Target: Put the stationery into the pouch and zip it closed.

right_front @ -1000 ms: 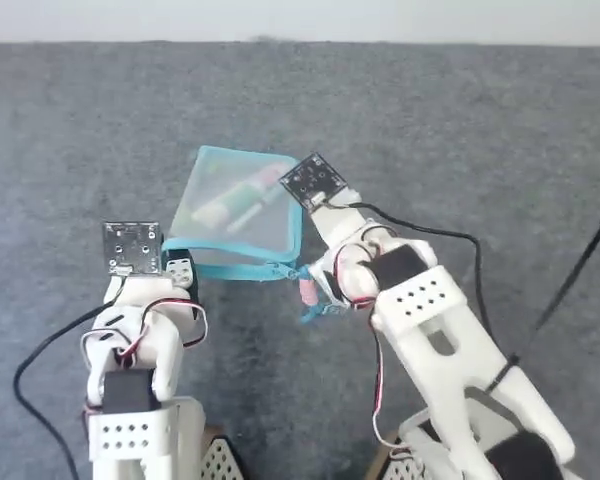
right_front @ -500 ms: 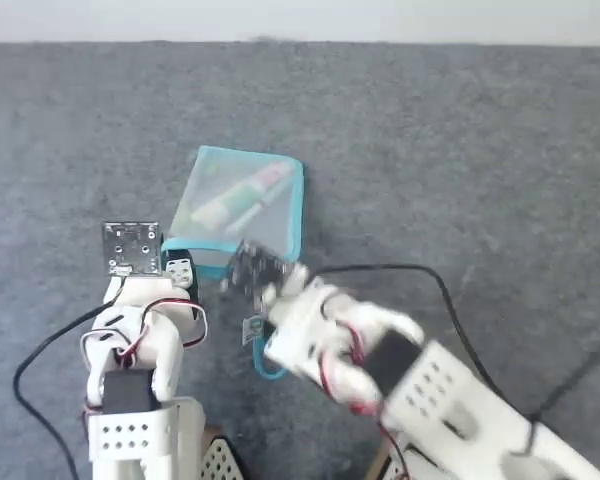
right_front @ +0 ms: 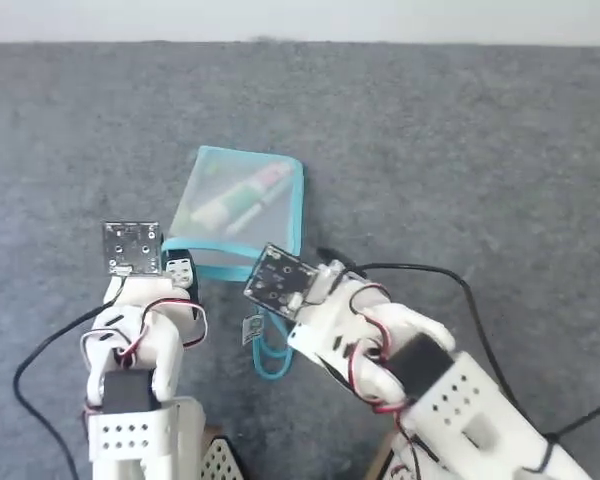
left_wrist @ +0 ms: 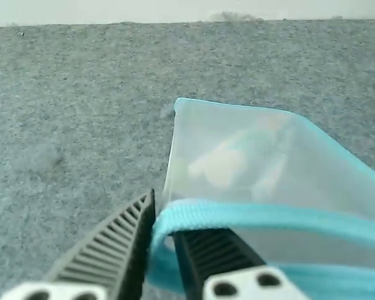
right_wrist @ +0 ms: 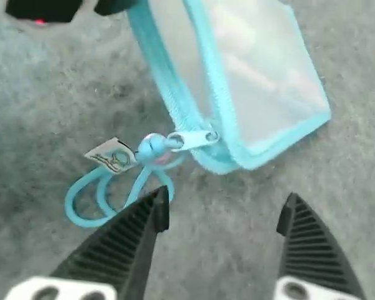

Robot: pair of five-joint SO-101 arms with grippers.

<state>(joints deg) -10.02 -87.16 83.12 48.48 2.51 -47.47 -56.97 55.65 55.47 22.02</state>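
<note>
Lying inside translucent pouch: stationery.

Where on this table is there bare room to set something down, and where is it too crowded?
Bare table lies right of the pouch, along the far side beyond it, and left of it. Crowded: the near middle, where the left pincer clamps the pouch's zip edge and the open right pincer hangs over the zipper pull.

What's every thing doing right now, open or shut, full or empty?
pouch, looks zipped shut
stationery, inside the pouch
pull cord, lying loose, not held
left gripper, jaws shut on the pouch's edge
right gripper, jaws open over the pull cord, holding nothing
</note>
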